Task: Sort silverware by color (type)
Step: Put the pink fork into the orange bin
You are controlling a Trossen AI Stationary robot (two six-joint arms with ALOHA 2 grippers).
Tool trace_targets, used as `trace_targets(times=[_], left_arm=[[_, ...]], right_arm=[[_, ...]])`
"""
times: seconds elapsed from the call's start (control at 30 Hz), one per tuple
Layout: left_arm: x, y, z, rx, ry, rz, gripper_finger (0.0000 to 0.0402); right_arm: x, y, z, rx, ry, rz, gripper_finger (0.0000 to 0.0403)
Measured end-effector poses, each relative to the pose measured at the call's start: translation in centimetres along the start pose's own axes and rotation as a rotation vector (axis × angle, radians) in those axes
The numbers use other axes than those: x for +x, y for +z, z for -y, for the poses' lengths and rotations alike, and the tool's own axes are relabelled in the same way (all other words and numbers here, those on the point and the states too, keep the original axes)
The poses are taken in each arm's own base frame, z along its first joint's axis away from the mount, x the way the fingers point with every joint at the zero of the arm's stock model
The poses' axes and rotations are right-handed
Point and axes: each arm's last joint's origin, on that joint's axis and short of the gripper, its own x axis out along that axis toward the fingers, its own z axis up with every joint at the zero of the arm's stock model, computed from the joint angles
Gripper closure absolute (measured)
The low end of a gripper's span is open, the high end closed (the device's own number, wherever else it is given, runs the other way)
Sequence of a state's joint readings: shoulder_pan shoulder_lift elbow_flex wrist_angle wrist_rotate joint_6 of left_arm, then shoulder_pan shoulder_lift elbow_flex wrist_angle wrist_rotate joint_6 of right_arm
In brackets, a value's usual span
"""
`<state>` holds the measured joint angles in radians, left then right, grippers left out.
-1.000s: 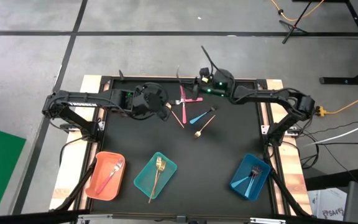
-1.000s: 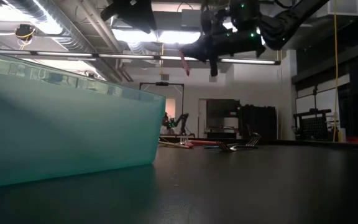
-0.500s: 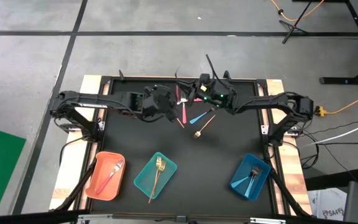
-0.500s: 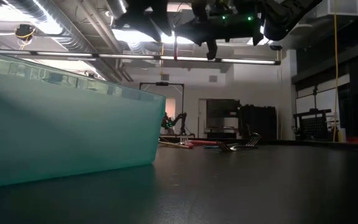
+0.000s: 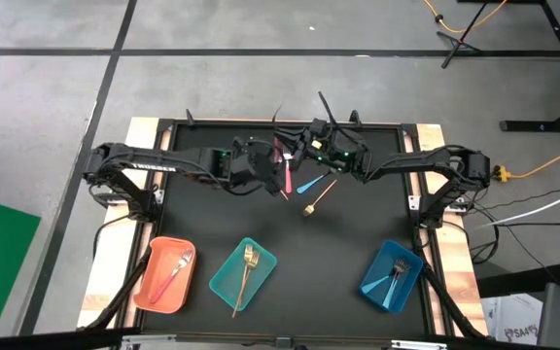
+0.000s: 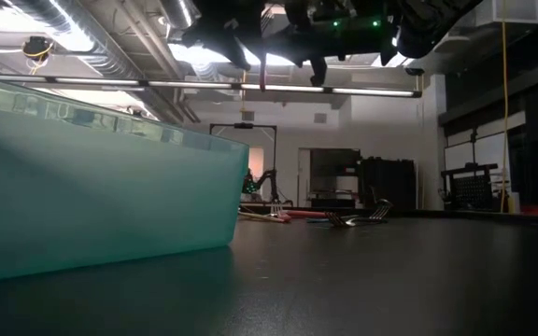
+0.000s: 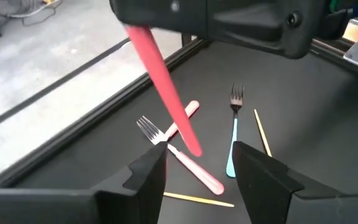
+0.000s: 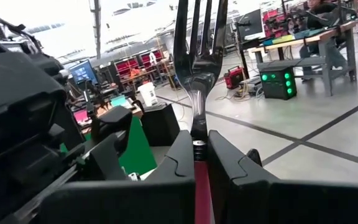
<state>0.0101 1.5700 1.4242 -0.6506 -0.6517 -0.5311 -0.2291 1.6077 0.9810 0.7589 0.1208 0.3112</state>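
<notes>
My right gripper (image 5: 297, 154) is over the far middle of the table, shut on a pink-handled fork (image 5: 286, 175). Its silver head (image 8: 197, 43) points up and its pink handle (image 7: 166, 93) slants down. My left gripper (image 7: 197, 177) is open just left of it, its fingers standing below and to either side of the handle's free end without touching it. On the black table under them lie two pink-handled pieces (image 7: 194, 168), a light-blue fork (image 7: 234, 140) and thin gold pieces (image 7: 263, 130). My right gripper pinches the fork between its two fingers at the top of the pink handle (image 8: 199, 165), just below the silver neck. The fingers come about level from the table's right and lie across the fork. The fork is lifted clear, head up, handle hanging below.
Along the near edge stand an orange tray (image 5: 154, 292) holding a pink fork, a teal tray (image 5: 224, 284) with a gold fork sticking out over its rim, and a blue tray (image 5: 375, 288) with blue silverware. The teal tray's wall (image 6: 92, 177) fills the low view's left.
My right gripper has carried the pink fork toward the table's left and turned, tipping the fork's head more upright. My left gripper has moved toward the table's right and a little down, up to the hanging handle. The silverware on the table has not moved.
</notes>
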Motion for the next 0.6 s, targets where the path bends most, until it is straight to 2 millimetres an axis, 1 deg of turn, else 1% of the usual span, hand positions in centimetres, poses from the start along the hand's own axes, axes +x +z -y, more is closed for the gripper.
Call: trace_targets(times=[0.2, 0.6], left_arm=[[-0.01, 0.04, 0.03, 0.049, -0.007, 0.001, 0.0226], [0.10, 0.16, -0.14, 0.163, 0.013, 0.010, 0.0226]], right_arm=[[0.00, -0.06, -0.16, -0.031, 0.056, -0.017, 0.0401], [-0.03, -0.25, -0.27, -0.060, 0.106, -0.047, 0.0400]])
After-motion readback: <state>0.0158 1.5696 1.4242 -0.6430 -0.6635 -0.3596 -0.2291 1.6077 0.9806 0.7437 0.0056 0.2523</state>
